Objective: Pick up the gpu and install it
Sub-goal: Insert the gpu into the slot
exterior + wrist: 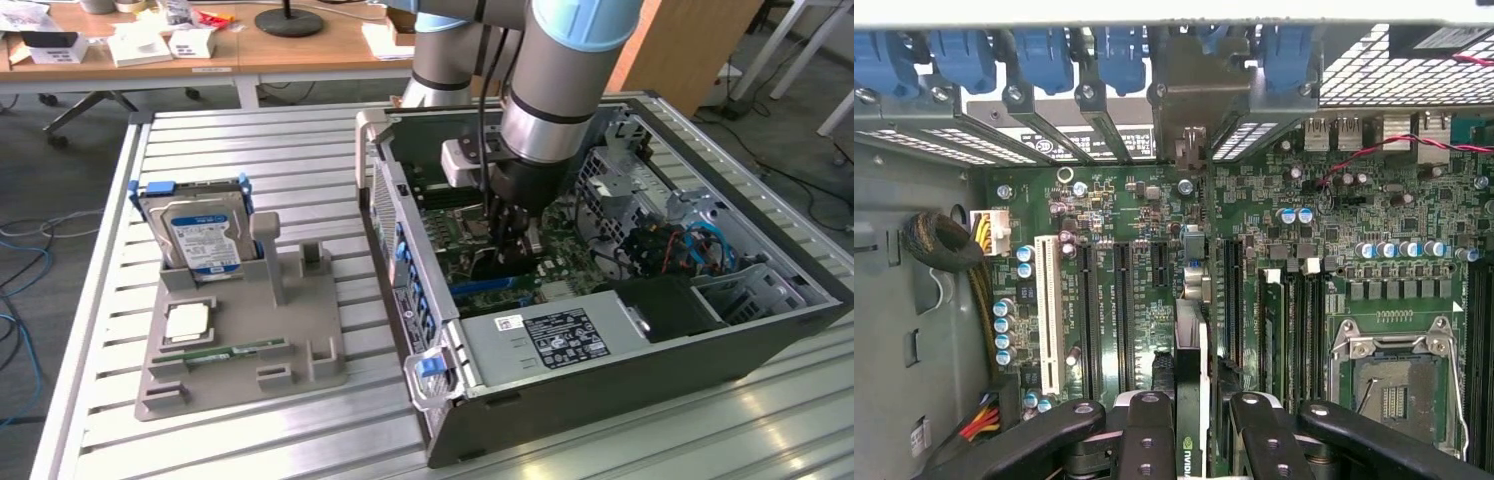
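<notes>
High oblique exterior; close wrist; shared motherboard

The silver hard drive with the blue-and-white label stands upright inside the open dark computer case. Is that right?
Not quite. The silver hard drive stands upright, but in the grey holder plate outside the open dark computer case, on the exterior view's left, as the exterior view shows.

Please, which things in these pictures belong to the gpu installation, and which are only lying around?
Belonging to the job:
- the gpu, gripped by the claw
- the open computer case
- its motherboard

Just lying about:
- the hard drive
- the memory stick
- the square chip
- the gray holder that carries all three, beside the case
</notes>
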Tool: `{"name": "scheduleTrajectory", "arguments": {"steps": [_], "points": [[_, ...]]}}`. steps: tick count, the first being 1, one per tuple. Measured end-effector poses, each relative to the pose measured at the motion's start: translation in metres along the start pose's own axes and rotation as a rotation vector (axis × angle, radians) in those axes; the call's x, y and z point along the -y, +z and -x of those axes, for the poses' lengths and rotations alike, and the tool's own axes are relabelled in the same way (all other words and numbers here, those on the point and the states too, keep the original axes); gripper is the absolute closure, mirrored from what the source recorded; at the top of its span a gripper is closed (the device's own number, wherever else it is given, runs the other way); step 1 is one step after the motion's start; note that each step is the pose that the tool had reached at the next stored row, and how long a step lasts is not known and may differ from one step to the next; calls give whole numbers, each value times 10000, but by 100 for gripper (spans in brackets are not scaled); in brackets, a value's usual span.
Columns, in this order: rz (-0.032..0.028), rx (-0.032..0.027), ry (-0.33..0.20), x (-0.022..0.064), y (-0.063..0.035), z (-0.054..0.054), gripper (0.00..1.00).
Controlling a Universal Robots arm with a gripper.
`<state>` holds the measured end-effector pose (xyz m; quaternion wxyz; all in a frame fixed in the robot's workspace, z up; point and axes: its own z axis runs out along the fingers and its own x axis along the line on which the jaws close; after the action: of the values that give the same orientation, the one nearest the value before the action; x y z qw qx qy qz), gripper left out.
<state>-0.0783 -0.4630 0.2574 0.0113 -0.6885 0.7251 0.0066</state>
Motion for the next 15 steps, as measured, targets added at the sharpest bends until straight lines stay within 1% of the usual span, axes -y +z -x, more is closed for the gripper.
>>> {"name": "scheduleTrajectory", "arguments": {"steps": [15], "points": [[-1,3,1,0,28,0,74]]}}
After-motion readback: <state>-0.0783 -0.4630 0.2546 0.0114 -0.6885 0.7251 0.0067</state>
